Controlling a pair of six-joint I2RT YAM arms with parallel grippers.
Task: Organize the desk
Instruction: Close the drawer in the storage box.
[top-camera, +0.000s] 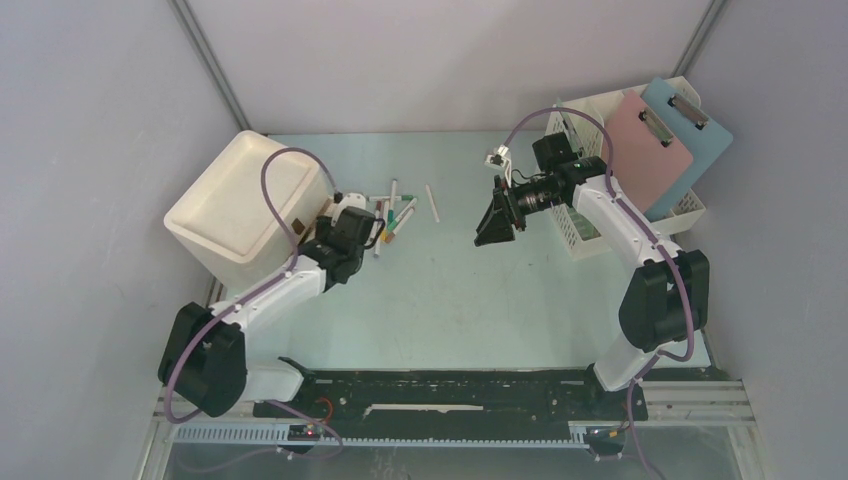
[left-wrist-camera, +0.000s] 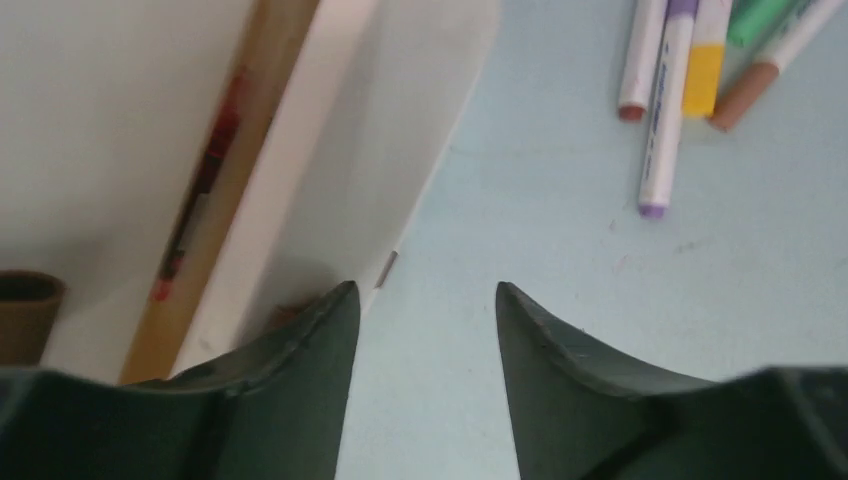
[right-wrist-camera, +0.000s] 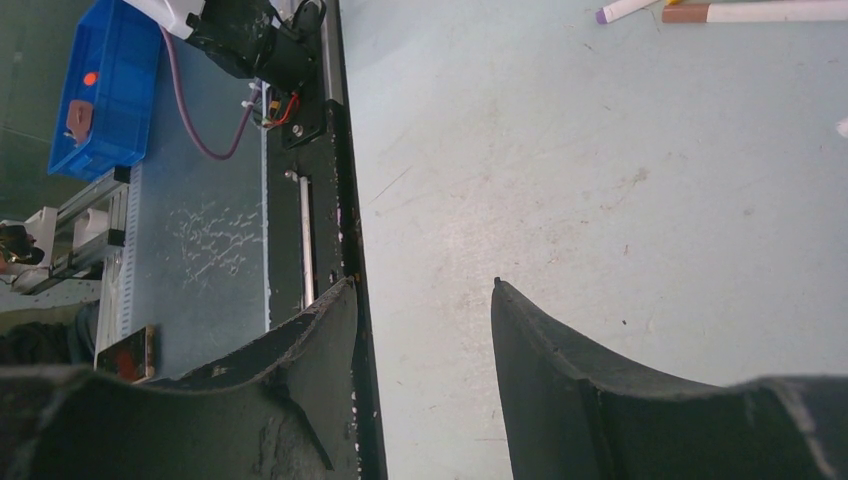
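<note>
The markers (top-camera: 395, 212) lie heaped on the surface (top-camera: 450, 300), long axes running roughly front to back, just right of the left jaws; these and the farther right jaws stand part-open, empty

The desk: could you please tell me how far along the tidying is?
Done: two clipboards stand in the file rack, and the white drawer unit already has a drawer partly open. In hand: nothing; the left pincer is by the drawer unit and the right pincer over the desk, both open and empty. Left: a cluster of markers and one separate pen lie loose.
</note>
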